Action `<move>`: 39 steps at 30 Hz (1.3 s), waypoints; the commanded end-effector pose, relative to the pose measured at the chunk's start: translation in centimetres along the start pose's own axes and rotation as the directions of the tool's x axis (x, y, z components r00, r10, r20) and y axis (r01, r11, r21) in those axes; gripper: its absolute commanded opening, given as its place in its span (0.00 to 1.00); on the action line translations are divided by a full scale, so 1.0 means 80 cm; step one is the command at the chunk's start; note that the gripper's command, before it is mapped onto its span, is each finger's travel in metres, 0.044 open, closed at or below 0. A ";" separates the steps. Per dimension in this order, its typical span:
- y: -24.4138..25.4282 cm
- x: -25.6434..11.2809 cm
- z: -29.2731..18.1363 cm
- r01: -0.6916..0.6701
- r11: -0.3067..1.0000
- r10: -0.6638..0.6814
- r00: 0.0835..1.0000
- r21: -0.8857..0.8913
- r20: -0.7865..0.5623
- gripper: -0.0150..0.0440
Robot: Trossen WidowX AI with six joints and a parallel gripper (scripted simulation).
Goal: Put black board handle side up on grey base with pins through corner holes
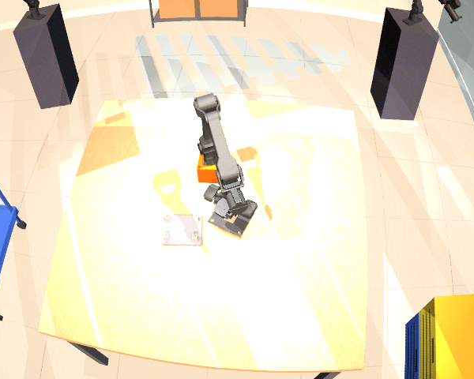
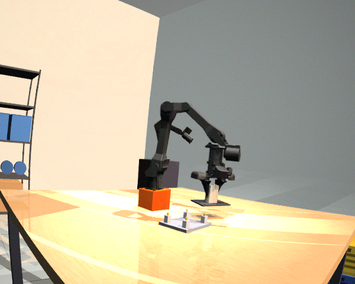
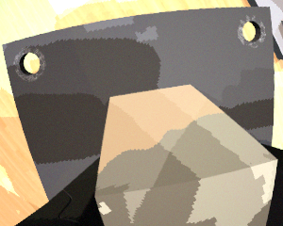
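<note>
From the top, the board [image 1: 240, 227] [image 2: 226, 204] [image 3: 193, 52] is beside the base [image 1: 181, 229] [image 2: 181, 225]; outside, it hangs above the desk [image 1: 188, 281] [image 2: 116, 244], the tool [image 1: 229, 214] [image 2: 212, 192] clamped on its handle [image 2: 212, 194] [image 3: 174, 151]; at the wrist, two holes [image 3: 31, 63] show.

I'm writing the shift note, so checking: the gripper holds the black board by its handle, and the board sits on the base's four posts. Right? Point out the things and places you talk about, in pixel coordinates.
Not quite: the gripper [image 1: 230, 215] [image 2: 213, 190] does hold the board [image 1: 242, 227] [image 2: 199, 202] by its handle [image 2: 212, 194], but the board is beside the base [image 1: 181, 229] [image 2: 185, 225], off its posts, as the top view shows.
</note>
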State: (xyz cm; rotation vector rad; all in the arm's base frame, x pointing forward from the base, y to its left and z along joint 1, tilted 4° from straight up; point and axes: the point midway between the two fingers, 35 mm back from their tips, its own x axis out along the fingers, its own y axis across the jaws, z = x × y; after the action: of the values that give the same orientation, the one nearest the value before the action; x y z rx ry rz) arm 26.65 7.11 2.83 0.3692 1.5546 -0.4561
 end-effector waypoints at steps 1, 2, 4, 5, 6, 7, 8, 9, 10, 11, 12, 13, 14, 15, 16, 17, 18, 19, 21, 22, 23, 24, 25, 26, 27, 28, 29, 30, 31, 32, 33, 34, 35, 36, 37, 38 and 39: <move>0.002 -0.015 0.002 -0.009 1.000 0.009 1.000 0.005 0.012 0.25; 0.001 -0.019 0.002 -0.009 1.000 0.009 1.000 0.005 0.012 0.25; 0.001 -0.025 0.001 -0.009 1.000 0.009 1.000 0.005 0.012 0.25; 0.000 -0.028 0.001 -0.009 1.000 0.009 1.000 0.005 0.012 0.25; 0.000 -0.031 0.000 -0.009 1.000 0.009 1.000 0.005 0.012 0.25; 0.000 -0.034 0.000 -0.009 1.000 0.009 1.000 0.005 0.012 0.25; -0.001 -0.036 0.000 -0.009 1.000 0.009 1.000 0.005 0.012 0.25; -0.001 -0.036 0.000 -0.009 1.000 0.009 1.000 0.005 0.012 0.25; -0.001 -0.036 0.000 -0.009 1.000 0.009 1.000 0.004 0.012 0.25; -0.002 -0.036 0.001 -0.009 1.000 0.009 1.000 0.001 0.012 0.25; -0.003 -0.036 0.003 -0.009 1.000 0.009 1.000 -0.004 0.012 0.25; -0.005 -0.036 0.006 -0.009 1.000 0.009 1.000 -0.011 0.012 0.25; -0.007 -0.036 0.008 -0.009 1.000 0.009 1.000 -0.017 0.012 0.25; -0.009 -0.036 0.011 -0.009 1.000 0.009 1.000 -0.023 0.012 0.25; -0.011 -0.037 0.013 -0.009 1.000 0.009 1.000 -0.029 0.013 0.25; -0.013 -0.037 0.015 -0.008 0.999 0.009 1.000 -0.036 0.013 0.25; -0.015 -0.037 0.018 -0.008 0.999 0.009 1.000 -0.042 0.013 0.25; -0.017 -0.037 0.020 -0.008 0.999 0.009 1.000 -0.048 0.013 0.25; -0.021 -0.037 0.025 -0.008 0.998 0.009 1.000 -0.061 0.014 0.25; -0.023 -0.037 0.027 -0.008 0.998 0.009 1.000 -0.067 0.014 0.25; -0.025 -0.037 0.029 -0.008 0.997 0.009 1.000 -0.073 0.014 0.25; -0.027 -0.037 0.032 -0.008 0.997 0.009 1.000 -0.079 0.014 0.25; -0.029 -0.037 0.034 -0.007 0.996 0.009 1.000 -0.085 0.015 0.25; -0.032 -0.037 0.036 -0.007 0.996 0.009 1.000 -0.091 0.015 0.25; -0.034 -0.038 0.038 -0.007 0.995 0.009 1.000 -0.098 0.015 0.25; -0.036 -0.038 0.041 -0.007 0.995 0.009 1.000 -0.104 0.015 0.25; -0.038 -0.038 0.043 -0.007 0.994 0.008 1.000 -0.110 0.015 0.25; -0.040 -0.038 0.045 -0.007 0.993 0.008 1.000 -0.116 0.016 0.25; -0.043 -0.038 0.047 -0.006 0.992 0.008 1.000 -0.122 0.016 0.25; -0.045 -0.038 0.049 -0.006 0.992 0.008 1.000 -0.128 0.016 0.25; -0.047 -0.038 0.051 -0.006 0.991 0.008 1.000 -0.134 0.016 0.25; -0.050 -0.038 0.053 -0.006 0.990 0.008 1.000 -0.141 0.016 0.25; -0.052 -0.038 0.056 -0.005 0.989 0.008 1.000 -0.147 0.017 0.25; -0.054 -0.038 0.058 -0.005 0.988 0.008 1.000 -0.153 0.017 0.25; -0.057 -0.038 0.060 -0.005 0.987 0.008 1.000 -0.159 0.017 0.25; -0.059 -0.038 0.062 -0.005 0.986 0.008 1.000 -0.165 0.017 0.25; -0.062 -0.038 0.064 -0.004 0.985 0.007 1.000 -0.171 0.017 0.25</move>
State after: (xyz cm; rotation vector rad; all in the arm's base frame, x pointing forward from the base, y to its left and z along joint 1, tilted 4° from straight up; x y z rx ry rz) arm 28.39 1.09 5.92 0.2517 1.5665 -0.3294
